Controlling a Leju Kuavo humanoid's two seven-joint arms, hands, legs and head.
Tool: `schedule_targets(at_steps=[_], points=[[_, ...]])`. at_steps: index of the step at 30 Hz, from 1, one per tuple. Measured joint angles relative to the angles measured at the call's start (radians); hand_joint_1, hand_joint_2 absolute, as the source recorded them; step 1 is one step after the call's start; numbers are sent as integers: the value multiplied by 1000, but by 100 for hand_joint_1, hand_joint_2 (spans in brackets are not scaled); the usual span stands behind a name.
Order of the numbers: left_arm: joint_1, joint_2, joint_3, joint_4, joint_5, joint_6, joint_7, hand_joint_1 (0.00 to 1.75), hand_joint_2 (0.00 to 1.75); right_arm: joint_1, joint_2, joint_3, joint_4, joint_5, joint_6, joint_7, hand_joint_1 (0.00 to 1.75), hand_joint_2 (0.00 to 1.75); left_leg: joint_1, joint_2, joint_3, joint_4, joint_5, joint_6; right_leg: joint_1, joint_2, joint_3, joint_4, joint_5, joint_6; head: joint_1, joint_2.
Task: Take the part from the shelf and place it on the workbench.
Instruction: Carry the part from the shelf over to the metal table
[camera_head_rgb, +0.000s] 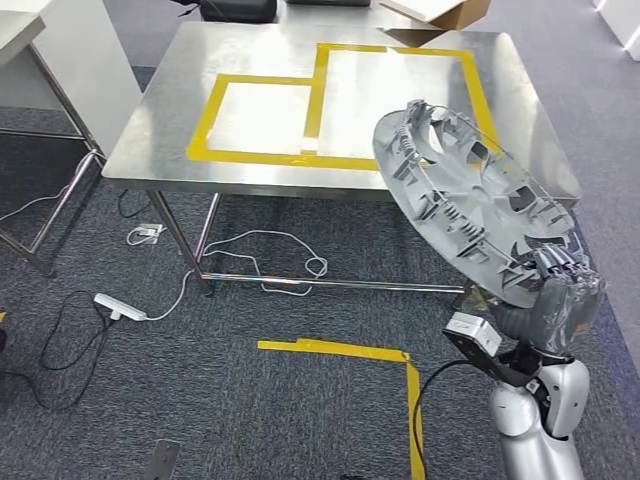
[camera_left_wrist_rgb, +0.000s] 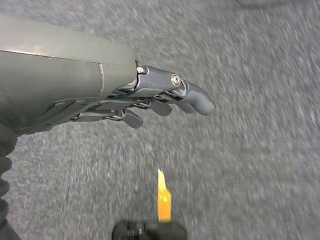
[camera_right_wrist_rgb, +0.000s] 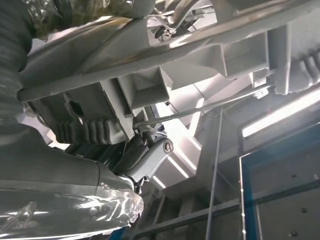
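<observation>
Risk: part, clamped by one rim in right robot hand, lower right, slipping before desk; left robot hand empty, fingers extended.

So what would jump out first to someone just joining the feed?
The big grey wheel cover, held tilted in the right hand over the near right corner of the steel workbench. Next, the yellow tape rectangles marked on the benchtop, with nothing in them. The left hand hangs over grey carpet, fingers extended, holding nothing.
</observation>
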Motion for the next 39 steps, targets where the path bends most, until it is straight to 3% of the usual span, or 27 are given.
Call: schedule_targets(at_steps=[2, 4, 7, 9, 10, 12, 13, 14, 15, 16, 18, 19, 20, 23, 24, 26, 28, 29, 30, 31, 33, 35, 39], points=[[-2, -1, 0, 0, 0, 0, 0, 0, 175, -14, 0, 20, 6, -1, 0, 1, 175, 175, -1, 14, 2, 2, -3, -6, -2, -19, 77, -137, 59, 1, 0, 0], [-5, -1, 0, 0, 0, -1, 0, 0, 175, -28, 0, 40, 12, -1, 0, 0, 175, 175, -6, 24, 2, 7, -6, -17, 1, -36, 137, -240, 86, -7, -1, 0], [-8, 0, 0, 0, 0, -1, 1, 0, 175, -36, 0, 58, 18, -1, 0, 0, 175, 175, -7, 31, 2, 9, -4, -31, 6, -29, 145, -254, 87, -24, -3, 0], [-8, 1, 0, 0, 0, 0, 1, 0, 175, -40, 0, 64, 22, -3, 0, 1, 175, 175, -3, 17, -6, 30, -25, -42, 4, -22, 146, -257, 90, -38, -5, 0], [-8, 1, -1, 0, 0, -1, 1, 0, 175, -43, 0, 69, 25, -4, 0, 1, 175, 175, -1, 5, -22, 68, -51, -47, 2, -19, 147, -258, 92, -44, -7, 0], [-6, 1, -1, 0, 2, -6, -1, 0, 175, -47, 0, 87, 31, -7, 0, 2, 175, 175, 1, -15, -82, 200, -116, -51, 2, -11, 146, -258, 92, -51, -11, 0], [-5, 1, -1, 0, 3, -12, -3, 0, 175, -49, 0, 97, 35, -9, 0, 3, 175, 175, 1, -17, -112, 262, -138, -52, 3, -5, 147, -258, 92, -53, -11, 0], [-4, 1, -1, 0, 4, -19, -6, 0, 175, -50, 0, 106, 38, -11, 0, 4, 175, 175, 1, -18, -131, 296, -140, -51, 5, 0, 147, -258, 92, -53, -12, 0], [-3, 2, -1, 0, 4, -28, -9, 0, 175, -51, 0, 116, 41, -15, 0, 6, 175, 175, 1, -18, -133, 293, -122, -49, 6, 5, 148, -258, 92, -53, -12, 0], [-3, 3, -1, 0, 4, -36, -13, 0, 175, -53, -1, 125, 44, -21, 0, 7, 175, 175, 0, -19, -116, 250, -86, -45, 7, 11, 149, -257, 92, -53, -12, 0], [-4, 7, -1, 0, 4, -49, -18, 0, 175, -59, -1, 144, 49, -38, 0, 8, 175, 175, -1, -25, -57, 118, -14, -34, 9, 19, 150, -256, 91, -51, -11, 0], [-5, 8, -2, 0, 4, -52, -19, 0, 175, -63, -2, 153, 52, -49, 0, 9, 175, 175, -2, -28, -34, 63, 5, -30, 11, 22, 148, -254, 90, -47, -11, 0], [-7, 9, -2, 0, 3, -53, -19, 0, 175, -67, -2, 160, 55, -60, 0, 9, 175, 175, -3, -31, -22, 32, 9, -27, 12, 24, 144, -253, 91, -43, -11, 0], [-7, 9, -5, 0, 3, -51, -18, 0, 175, -79, -8, 180, 63, -94, 0, 8, 175, 175, -2, -29, -19, 13, 8, -21, 11, 24, 136, -253, 90, -27, -10, 0], [-7, 10, -6, 0, 3, -51, -18, 0, 175, -82, -10, 184, 65, -102, 0, 8, 175, 175, 0, -28, -18, 9, 11, -16, 10, 21, 128, -238, 78, -22, -8, 0], [-9, 10, -7, 0, 3, -52, -18, 0, 175, -86, -14, 192, 68, -108, 1, 6, 175, 175, 4, -26, -16, 3, 15, -8, 8, 12, 85, -148, 26, -13, -3, 0], [-9, 10, -7, 0, 2, -52, -18, 0, 175, -88, -17, 199, 74, -109, 1, 4, 175, 175, 3, -24, -17, 4, 15, -5, 5, 8, 21, -12, -33, -5, -1, 0], [-8, 10, -7, 0, 2, -52, -18, 0, 175, -88, -18, 202, 77, -109, 1, 4, 175, 175, 3, -24, -17, 4, 14, -5, 5, 7, 3, 28, -42, -2, -1, 0], [-7, 10, -7, 0, 2, -52, -18, 0, 175, -88, -19, 203, 79, -109, 1, 4, 175, 175, 3, -23, -17, 4, 14, -5, 5, 6, 3, 29, -31, -1, 0, 0], [-7, 9, -7, 0, 2, -52, -18, 0, 175, -88, -20, 205, 81, -109, 0, 4, 175, 175, 3, -23, -16, 4, 14, -6, 4, 5, 25, -13, -2, -1, 0, 0], [-7, 9, -9, 0, 2, -52, -18, 0, 175, -90, -22, 207, 82, -109, 0, 1, 175, 175, 1, -23, -14, 6, 11, -12, 5, -3, 98, -154, 61, -4, 0, 0], [-7, 10, -12, 0, 2, -53, -18, 0, 175, -92, -22, 211, 82, -109, 0, -5, 175, 175, -4, -23, -17, 11, 10, -21, 7, -9, 144, -241, 82, -12, -3, 0], [-8, 11, -18, 0, 1, -54, -18, 0, 175, -93, -23, 213, 82, -111, 0, -17, 175, 175, -3, -21, -24, 25, -1, -42, 7, -4, 150, -253, 79, -40, -7, 0]])
